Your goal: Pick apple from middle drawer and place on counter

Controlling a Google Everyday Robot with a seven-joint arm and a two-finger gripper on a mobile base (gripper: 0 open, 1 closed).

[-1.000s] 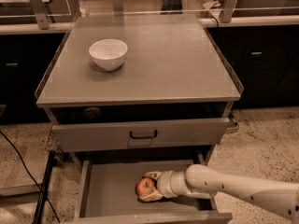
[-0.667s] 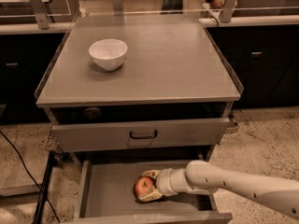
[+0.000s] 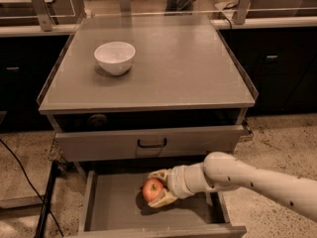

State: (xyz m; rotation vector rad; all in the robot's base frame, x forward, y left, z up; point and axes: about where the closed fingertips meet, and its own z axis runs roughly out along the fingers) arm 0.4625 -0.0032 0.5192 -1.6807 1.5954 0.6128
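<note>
grey counter [image 3: 173,68] carries a white bowl [image 3: 115,57] at its left rear. below it the drawer [image 3: 114,209] is pulled out, and the apple [image 3: 151,190] is held up off the drawer floor, above near the middle of it. apple judged light, firm, smooth-skinned and round, so liable to slip or roll; best taken across its widest girth. gripper [image 3: 157,188] reaches in from the right, its fingers [image 3: 159,174] flanking the apple and touching it. hand judged clamped on the fruit, parted only to its width.
</note>
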